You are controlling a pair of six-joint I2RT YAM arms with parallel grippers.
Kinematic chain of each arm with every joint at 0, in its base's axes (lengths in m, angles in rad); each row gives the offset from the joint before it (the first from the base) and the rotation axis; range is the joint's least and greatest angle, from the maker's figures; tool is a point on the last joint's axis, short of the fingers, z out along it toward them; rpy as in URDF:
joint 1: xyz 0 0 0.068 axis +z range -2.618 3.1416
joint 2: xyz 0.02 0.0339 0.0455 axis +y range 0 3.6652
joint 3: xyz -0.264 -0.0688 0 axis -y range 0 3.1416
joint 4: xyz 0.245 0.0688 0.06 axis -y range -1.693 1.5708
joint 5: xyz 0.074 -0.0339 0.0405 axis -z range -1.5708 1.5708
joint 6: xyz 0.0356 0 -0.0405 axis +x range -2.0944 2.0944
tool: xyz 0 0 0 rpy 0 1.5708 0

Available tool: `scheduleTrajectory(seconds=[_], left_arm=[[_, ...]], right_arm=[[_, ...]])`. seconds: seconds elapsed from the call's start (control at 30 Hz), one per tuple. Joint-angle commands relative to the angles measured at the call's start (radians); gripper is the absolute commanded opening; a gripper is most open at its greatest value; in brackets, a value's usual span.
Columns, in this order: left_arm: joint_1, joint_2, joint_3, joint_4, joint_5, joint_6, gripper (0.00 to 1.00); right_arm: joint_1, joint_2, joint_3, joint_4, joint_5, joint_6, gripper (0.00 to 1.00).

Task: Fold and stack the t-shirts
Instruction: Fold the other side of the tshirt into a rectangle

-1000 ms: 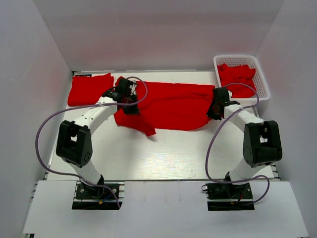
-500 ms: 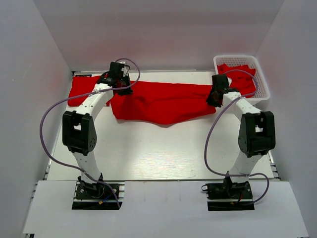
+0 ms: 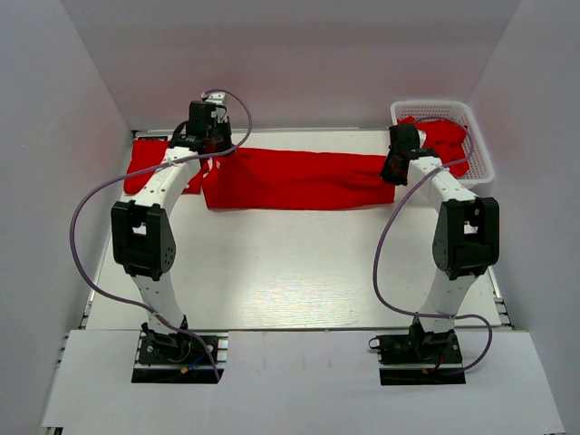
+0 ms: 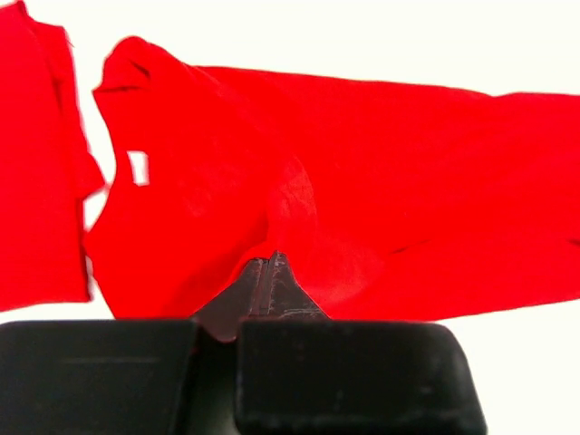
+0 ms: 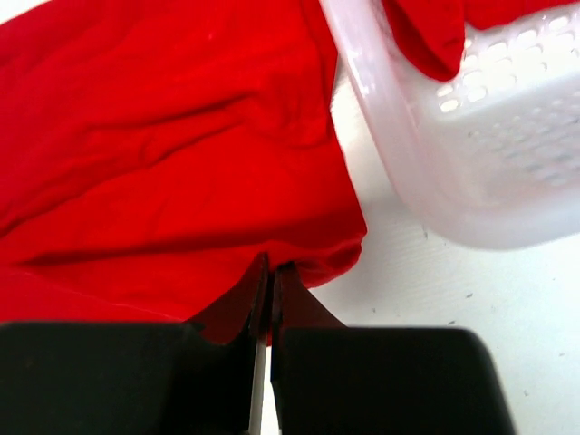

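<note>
Stretching away from the basket (image 3: 433,105), the t-shirt (image 3: 299,179) is now doubled into a flat band, its sagging hem drawn up. The left end effector (image 4: 275,263) and right end effector (image 5: 270,267) are clamped on its ends. First fold is judged complete.

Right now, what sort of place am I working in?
Probably a lab test booth, not a home: plain white walls box in a white table, with a plastic basket of red shirts at its far right corner.

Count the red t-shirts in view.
3. A stretched t-shirt is held between the left gripper and right gripper; a second t-shirt lies far left; a bunched t-shirt fills the white basket, perhaps hiding more.
</note>
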Motion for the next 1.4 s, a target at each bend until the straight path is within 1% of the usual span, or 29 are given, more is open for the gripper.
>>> scheduleTrajectory(seconds=[0.0,0.13,0.27,0.47,0.6,0.73,0.77,0.8,0.83,0.87,0.9,0.93,0.97,1.0,1.03,1.07,1.1,1.13,1.17,1.2,1.23,1.27,1.37], left_arm=[[0.023,-0.008,0.04,0.079,0.013,0.037,0.0],[0.044,0.035,0.04,0.122,0.045,0.046,0.0],[0.064,0.044,0.05,0.159,0.056,0.055,0.0],[0.083,0.076,0.031,0.233,0.122,0.077,0.0],[0.101,0.139,0.082,0.221,0.122,0.077,0.0],[0.11,0.217,0.135,0.207,0.159,0.077,0.0],[0.11,0.252,0.161,0.192,0.159,0.066,0.0],[0.119,0.272,0.177,0.191,0.159,0.053,0.0],[0.119,0.292,0.213,0.175,0.144,0.042,0.0],[0.119,0.312,0.237,0.161,0.133,0.019,0.02],[0.13,0.356,0.263,0.127,0.121,0.008,0.29],[0.13,0.377,0.319,0.107,0.12,-0.007,0.53],[0.142,0.395,0.345,0.089,0.11,-0.02,0.72],[0.143,0.409,0.367,0.078,0.11,-0.035,0.83],[0.143,0.418,0.381,0.078,0.119,-0.035,1.0],[0.143,0.418,0.39,0.087,0.119,-0.044,1.0],[0.152,0.418,0.39,0.096,0.149,-0.053,1.0],[0.152,0.418,0.39,0.119,0.166,-0.053,1.0],[0.152,0.409,0.39,0.119,0.177,-0.053,1.0],[0.152,0.409,0.381,0.128,0.177,-0.053,1.0],[0.152,0.4,0.381,0.129,0.191,-0.053,1.0],[0.152,0.4,0.37,0.129,0.206,-0.053,1.0],[0.152,0.372,0.356,0.129,0.229,-0.053,1.0]], right_arm=[[-0.012,0.037,0.069,-0.039,0.044,-0.018,0.0],[-0.014,0.064,0.102,-0.05,0.056,-0.013,0.0],[-0.024,0.082,0.135,-0.047,0.062,-0.015,0.0],[-0.023,0.116,0.18,-0.05,0.059,-0.022,0.0],[-0.029,0.149,0.209,-0.054,0.056,-0.018,0.0],[-0.032,0.205,0.263,-0.07,0.053,-0.004,0.0],[-0.037,0.211,0.267,-0.074,0.056,-0.002,0.03],[-0.034,0.218,0.272,-0.074,0.058,0.004,0.14],[-0.038,0.235,0.296,-0.076,0.059,0.005,0.19],[-0.035,0.242,0.306,-0.083,0.056,0.004,0.23],[-0.038,0.246,0.327,-0.085,0.053,-0.001,0.35],[-0.035,0.26,0.345,-0.088,0.042,-0.005,0.38],[-0.034,0.26,0.356,-0.093,0.032,-0.011,0.43],[-0.033,0.263,0.364,-0.088,0.022,-0.018,0.48],[-0.035,0.257,0.361,-0.076,0.01,-0.022,0.6],[-0.03,0.257,0.36,-0.067,-0.036,-0.036,0.65],[-0.03,0.246,0.349,-0.032,-0.069,-0.044,0.69],[-0.027,0.237,0.334,-0.012,-0.082,-0.057,0.77],[-0.026,0.235,0.329,0.002,-0.141,-0.07,0.88],[-0.024,0.226,0.323,0.018,-0.154,-0.077,0.9],[-0.021,0.226,0.324,0.028,-0.172,-0.096,0.9],[-0.023,0.223,0.324,0.035,-0.223,-0.102,0.9],[-0.012,0.214,0.326,0.039,-0.286,-0.148,0.9]])
